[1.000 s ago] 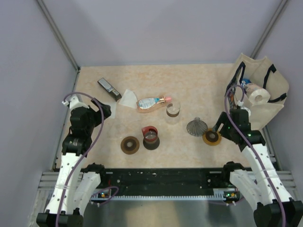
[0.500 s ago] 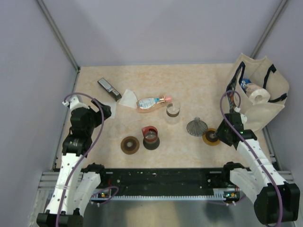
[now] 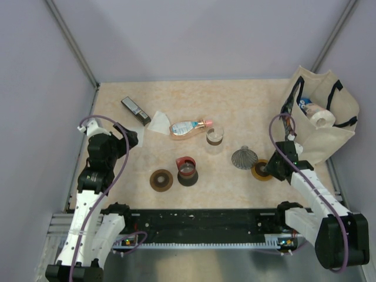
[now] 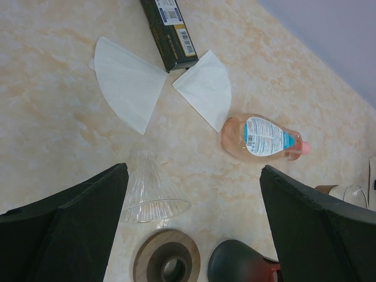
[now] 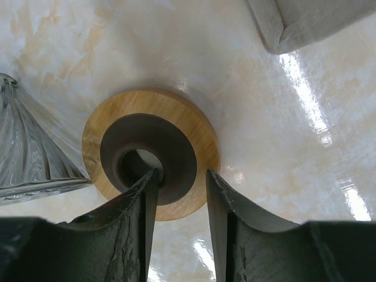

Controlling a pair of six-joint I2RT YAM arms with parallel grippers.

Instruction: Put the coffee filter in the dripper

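**Right tool narrows over the ring**

The marbled beige tabletop [image 3: 235, 106] sits between plain grey walls, with a canvas bag [image 3: 329, 117] at its right edge. Two white filters [image 4: 130, 82] lie flat at the back left, just beside a black box [image 4: 170, 29] and near a pink bottle [image 4: 261, 138] on its side. Neither filter is in a dripper. A clear cone [image 4: 150, 191] lies tipped over in front of them, by a dark brown ring [image 4: 167, 264].

The ribbed dripper [image 3: 244, 157] lies on its side at the right, touching or just beside a pale wooden ring [image 5: 182, 141].

Compared with a second ago, the right arm's wrist is lower and nearer to that wooden ring, and the right tool [image 5: 179, 176] has drawn its jaws much closer together. One finger now sits at the edge of the ring's centre hole and the other on the wooden rim, with the dark collar between them. Whether they already pinch it cannot be told.

The left tool [image 4: 194, 170] has not moved. It hangs above the clear cone with its jaws spread wide, holding nothing. Nothing on the tabletop has shifted.
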